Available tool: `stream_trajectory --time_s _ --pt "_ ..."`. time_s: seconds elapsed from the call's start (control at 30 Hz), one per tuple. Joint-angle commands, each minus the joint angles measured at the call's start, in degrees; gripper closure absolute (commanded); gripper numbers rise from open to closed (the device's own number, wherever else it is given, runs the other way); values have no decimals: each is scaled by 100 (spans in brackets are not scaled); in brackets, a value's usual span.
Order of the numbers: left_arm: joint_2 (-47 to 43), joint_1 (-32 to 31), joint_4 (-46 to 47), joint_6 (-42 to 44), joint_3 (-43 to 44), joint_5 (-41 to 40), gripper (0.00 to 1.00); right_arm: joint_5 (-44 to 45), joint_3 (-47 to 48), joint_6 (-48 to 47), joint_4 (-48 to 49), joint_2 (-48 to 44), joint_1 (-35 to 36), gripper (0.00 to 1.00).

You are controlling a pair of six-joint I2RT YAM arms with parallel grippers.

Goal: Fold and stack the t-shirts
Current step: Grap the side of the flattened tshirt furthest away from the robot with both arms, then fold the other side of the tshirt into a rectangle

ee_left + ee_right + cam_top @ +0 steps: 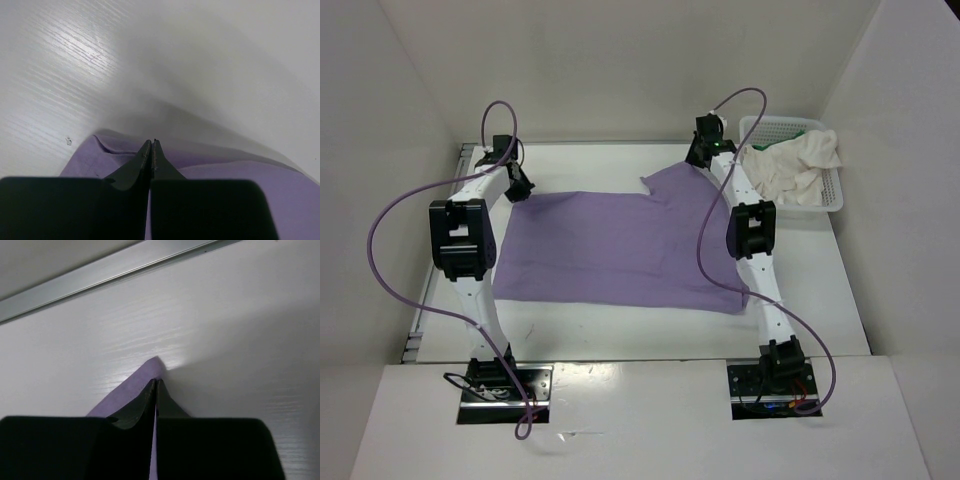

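A lavender t-shirt point(620, 250) lies spread flat across the middle of the table. My left gripper point(525, 190) is at its far left corner, shut on the cloth. In the left wrist view the closed tips point(151, 142) pinch a raised fold of the purple cloth point(225, 170). My right gripper point(695, 160) is at the far right corner, shut on the cloth. In the right wrist view a purple point of the shirt point(135, 385) pokes out past the closed tips point(156, 381). An off-white t-shirt point(790, 165) lies crumpled in the basket, and a sliver of green t-shirt point(810, 128) shows behind it.
A white mesh basket point(835, 195) stands at the back right of the table, just right of the right arm. White walls close in the table at the back and sides. A metal rail point(100, 277) runs along the far edge.
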Motion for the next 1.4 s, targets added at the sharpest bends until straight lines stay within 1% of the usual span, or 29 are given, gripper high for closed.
stream_trajectory --time_s 0.0,0.13,0.17,0.27,0.3,0.33,0.37,0.43,0.47,0.5,0.53,0.57,0.63,0.7,0.83,0.97,1.03,1.2,1.3,1.37 --pt "-255 -18 84 -20 24 42 100 -360 402 219 -59 70 -87 100" --pt "-386 -18 84 41 24 94 100 -852 596 219 -436 -413 -149 100" --pt "-465 -18 84 42 24 95 100 -905 596 219 -715 -544 -219 100" --pt "-606 -18 84 156 -82 42 100 -1142 168 105 -1104 -1203 -220 100" --pt "-693 -18 84 243 -186 -176 100 -1204 -661 105 -1018 -1457 -220 100" --pt "-694 -18 84 244 -239 -274 100 -1256 -1244 105 -843 -2112 -220 100" --pt "-764 -18 32 305 -301 -275 100 -1257 -2677 105 -206 -2954 -220 100" --pt "-869 -18 -100 306 -301 -327 100 -1265 -3969 245 395 -3715 -220 100" --pt "-870 34 -100 306 -301 -327 100 -1335 -4427 298 520 -3988 -272 100" --pt "-931 34 -100 306 -362 -223 100 -1336 -5101 298 582 -4400 -272 100" --pt "-984 34 -100 306 -433 -222 100 -1336 -5404 298 652 -4587 -272 100" --pt "-1071 34 -100 306 -590 -152 100 -1336 -5955 298 731 -4780 -272 100" --pt "-1150 86 -100 245 -740 -55 100 -1249 -6424 298 732 -5332 -272 100" --pt "-1317 87 -100 244 -985 7 100 -1248 -7240 298 785 -5868 -272 100" --pt "-1643 140 -100 183 -1373 261 100 -1248 -8007 351 785 -6617 -272 100" --pt "-1968 245 -100 183 -1795 262 100 -1187 -8946 404 644 -7591 -272 100" --pt "-2222 245 -171 183 -2050 209 100 -1256 -9351 456 574 -7909 -272 100" --pt "-2767 368 -337 183 -2244 147 100 -1371 -9722 456 240 -8796 -272 100" --pt "-3118 474 -399 183 -2357 95 100 -1371 -9723 456 -75 -9271 -272 100" --pt "-3173 474 -399 183 -2445 95 100 -1371 -9862 456 -251 -9431 -334 100"
